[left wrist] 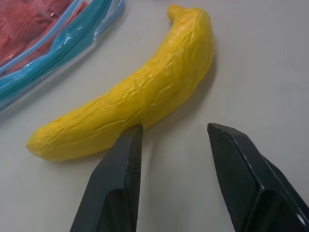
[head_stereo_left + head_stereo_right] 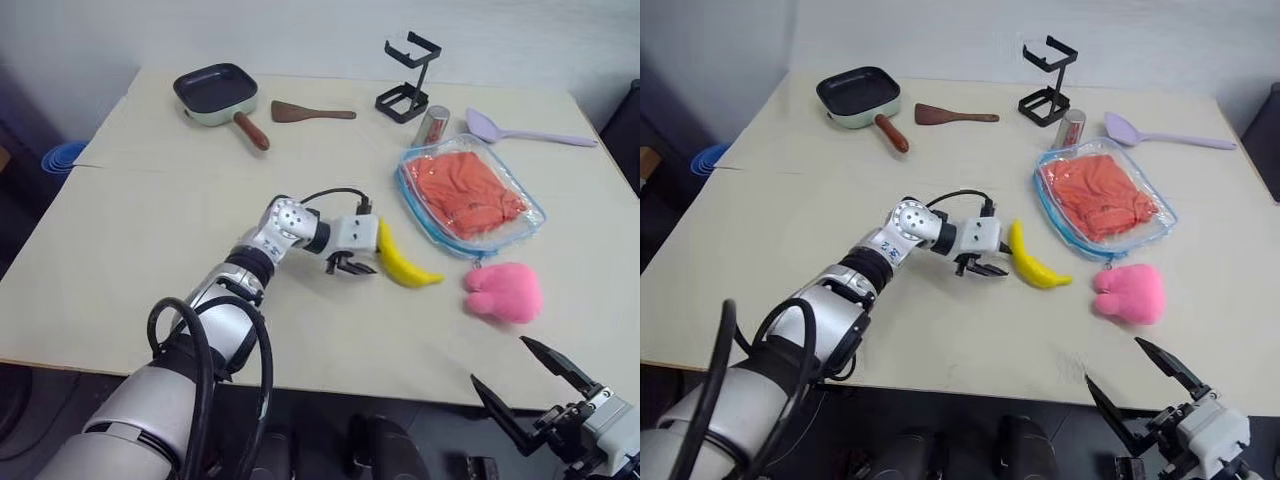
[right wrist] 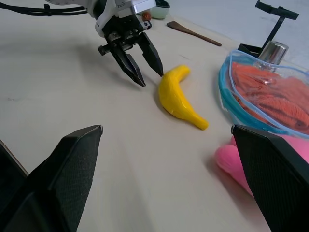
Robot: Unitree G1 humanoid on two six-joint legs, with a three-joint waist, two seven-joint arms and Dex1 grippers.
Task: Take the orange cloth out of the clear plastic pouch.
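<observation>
The orange cloth lies wrinkled inside the clear plastic pouch, which rests flat on the table's right side with its light blue zipper edge toward the middle. My left gripper is low over the table to the left of the pouch. It is open with nothing between its fingers, and their tips are right beside a yellow banana. The banana lies between this gripper and the pouch. At the table's near right edge, my right gripper is held open and holds nothing.
A pink plush lump sits just in front of the pouch. At the back stand a pan, a brown spatula, a black rack, a metal can touching the pouch's far corner, and a lilac spoon.
</observation>
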